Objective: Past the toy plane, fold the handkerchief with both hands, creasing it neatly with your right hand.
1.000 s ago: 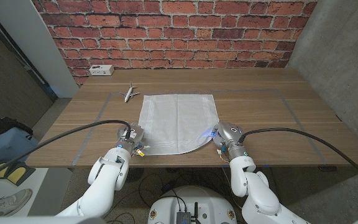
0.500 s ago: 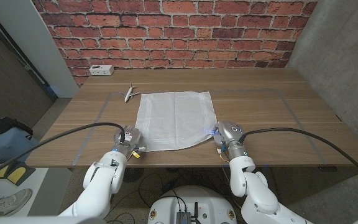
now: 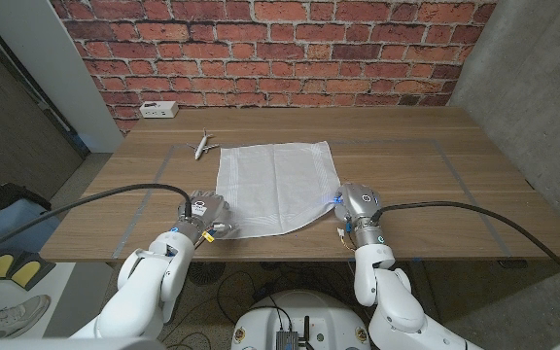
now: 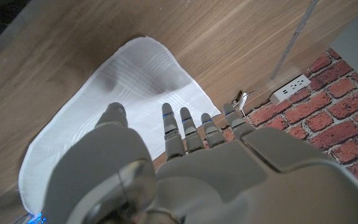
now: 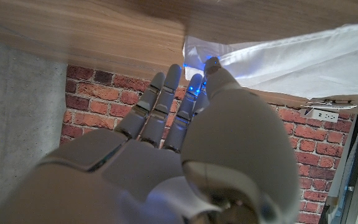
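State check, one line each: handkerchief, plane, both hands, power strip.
handkerchief: spread on the table, not yet folded, near edge slightly lifted at the right corner.
toy plane: upright on the table, just off the cloth's far left corner, untouched.
left hand: at the near left corner; grip cannot be told.
right hand: fingertips at the near right corner; grip cannot be told.
power strip: at the table's far left, nothing visibly plugged in.

No legible text, labels, brands or numbers anywhere. Toy plane (image 3: 202, 146): too small to tell any markings. White power strip (image 3: 157, 110) by the brick wall: sockets visible, no readable print. Left hand (image 3: 203, 216) carries a small yellow tag, possibly a label, unreadable.
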Controlling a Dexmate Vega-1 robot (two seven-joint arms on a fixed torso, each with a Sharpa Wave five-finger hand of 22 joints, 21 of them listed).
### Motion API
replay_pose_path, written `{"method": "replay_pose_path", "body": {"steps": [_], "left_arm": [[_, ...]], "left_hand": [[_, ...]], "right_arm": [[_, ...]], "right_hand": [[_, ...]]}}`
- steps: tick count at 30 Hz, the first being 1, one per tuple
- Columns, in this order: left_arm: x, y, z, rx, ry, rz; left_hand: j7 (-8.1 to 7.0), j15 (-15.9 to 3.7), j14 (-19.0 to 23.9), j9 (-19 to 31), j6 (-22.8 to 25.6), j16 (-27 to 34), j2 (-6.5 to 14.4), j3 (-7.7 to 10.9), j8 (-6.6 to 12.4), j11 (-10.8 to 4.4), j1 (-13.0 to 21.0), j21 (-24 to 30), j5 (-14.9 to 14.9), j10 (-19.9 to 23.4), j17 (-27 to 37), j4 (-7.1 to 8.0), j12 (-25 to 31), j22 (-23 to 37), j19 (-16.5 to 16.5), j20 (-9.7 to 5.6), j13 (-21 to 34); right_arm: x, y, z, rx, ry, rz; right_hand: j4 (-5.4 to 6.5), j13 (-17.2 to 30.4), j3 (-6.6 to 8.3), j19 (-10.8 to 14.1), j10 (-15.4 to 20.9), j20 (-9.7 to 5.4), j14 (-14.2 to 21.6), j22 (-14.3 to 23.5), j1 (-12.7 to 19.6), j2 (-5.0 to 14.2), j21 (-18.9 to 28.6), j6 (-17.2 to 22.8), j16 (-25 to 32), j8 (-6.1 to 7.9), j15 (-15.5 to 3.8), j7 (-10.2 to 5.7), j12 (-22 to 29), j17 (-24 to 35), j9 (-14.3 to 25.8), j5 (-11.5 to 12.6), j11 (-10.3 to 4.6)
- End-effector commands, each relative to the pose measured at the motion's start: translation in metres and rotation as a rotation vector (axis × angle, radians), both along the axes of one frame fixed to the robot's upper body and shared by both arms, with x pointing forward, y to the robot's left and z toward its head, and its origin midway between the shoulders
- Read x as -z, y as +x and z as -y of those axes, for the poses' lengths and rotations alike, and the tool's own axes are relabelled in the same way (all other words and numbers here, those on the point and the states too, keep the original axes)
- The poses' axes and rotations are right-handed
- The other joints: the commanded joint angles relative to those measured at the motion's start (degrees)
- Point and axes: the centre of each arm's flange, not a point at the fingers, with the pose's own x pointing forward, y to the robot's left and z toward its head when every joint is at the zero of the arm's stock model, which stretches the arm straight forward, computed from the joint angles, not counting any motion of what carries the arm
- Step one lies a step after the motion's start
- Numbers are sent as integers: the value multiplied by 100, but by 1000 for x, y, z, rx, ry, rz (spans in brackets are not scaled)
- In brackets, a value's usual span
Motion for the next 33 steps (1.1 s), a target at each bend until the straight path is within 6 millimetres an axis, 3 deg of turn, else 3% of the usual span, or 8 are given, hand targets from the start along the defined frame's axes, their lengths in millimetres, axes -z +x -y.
{"method": "replay_pose_path", "body": {"steps": [1, 7, 19, 26, 30, 33], "left_arm": [[-9, -6, 10, -28, 87, -19], [-7, -1, 12, -41, 98, -58], [-2, 5, 21, -4, 110, -106], [3, 8, 30, -15, 148, -147], [5, 9, 31, -41, 169, -136], [8, 10, 31, -60, 182, -123]], "left_hand": [[-93, -50, -39, -4, -17, -20, -153, 32, 78, -106, 264, -26, 64, -20, -17, -225, -9, 3, -1, 37, 29], [-194, 5, -129, -2, -80, -49, -343, 13, 92, -105, 510, -45, 120, -143, -38, -435, -60, -5, 2, 69, 33], [-437, 17, -177, 11, -449, -46, -482, -47, 8, -94, 684, -68, 229, -332, -41, -536, -126, -5, 8, 76, 44], [-501, 14, -183, 16, -476, -39, -398, 2, 39, -101, 811, -72, 265, -344, -42, -561, -125, -4, 19, 82, 48], [-490, -25, -138, 23, -231, -11, -199, 103, 157, -145, 1001, -64, 257, -230, -48, -585, -73, -4, 71, 41, 54], [-408, 7, -111, 28, -180, 7, 21, 218, 174, -75, 1162, -55, 227, -182, -46, -598, -51, -2, 110, 96, 56]], "right_arm": [[-7, -2, 1, 48, 26, 76], [-11, 0, 1, 60, 34, 91], [-15, 3, 2, 63, 50, 110], [-14, 3, 4, 62, 50, 113], [-13, 2, 4, 54, 51, 119], [-13, 1, 5, 51, 53, 123]], "right_hand": [[12, 32, 28, 41, 64, -11, 51, 18, 80, 4, 48, -6, 25, 47, -923, 69, 64, 40, 60, -7, 7], [21, 43, 31, 51, 70, 8, 78, 19, 78, 9, 75, 4, 15, 70, -911, 71, 82, 58, 98, -9, 67], [27, 61, 32, 56, 114, 11, 132, 22, 77, 5, 127, 18, 16, 110, -906, 103, 130, 120, 173, -16, 90], [31, 61, 33, 59, 109, 10, 146, 22, 71, 2, 151, 25, 3, 127, -902, 110, 137, 140, 206, -21, 73], [29, 57, 36, 56, 121, 8, 154, 22, 73, -4, 167, 31, -9, 139, -905, 103, 147, 153, 231, -22, 71], [29, 59, 37, 55, 125, 4, 157, 22, 75, -5, 177, 18, -13, 139, -905, 109, 153, 165, 245, -23, 66]]}}
